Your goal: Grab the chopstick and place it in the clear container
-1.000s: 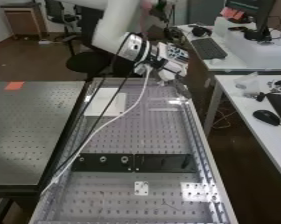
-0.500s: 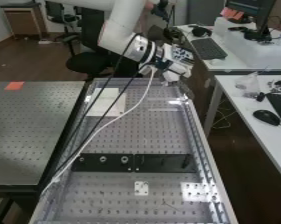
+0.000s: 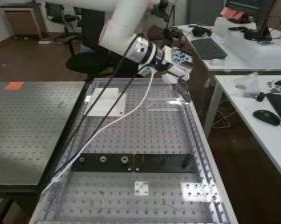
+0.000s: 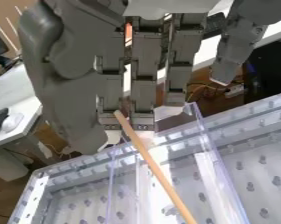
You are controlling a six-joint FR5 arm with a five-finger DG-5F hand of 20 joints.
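In the high view, the white jointed robot arm (image 3: 127, 24) comes in from the upper left, and its dark grey mechanical hand (image 3: 182, 90) is over the far end of the grey perforated tabletop (image 3: 144, 136), at its right side. A white flat rectangular piece (image 3: 107, 96) lies on this tabletop, to the left of the hand. Much nearer to the camera, two black rectangular plates (image 3: 164, 163) are lying end to end across it.

In the wrist view, the fingers (image 4: 145, 82) of the hand are extended, straight and not curled. Some of them are side by side with narrow gaps, and one is well apart from these. The big grey thumb (image 4: 57, 70) is right beside the fingers, at their other side.

The light brown wooden chopstick (image 4: 154, 165) has one end at the fingertips, and I cannot tell if it really touches them. From there it goes slanted across the clear, thin-walled plastic container (image 4: 214, 150). Whether it is inside the walls or above them, I cannot tell.
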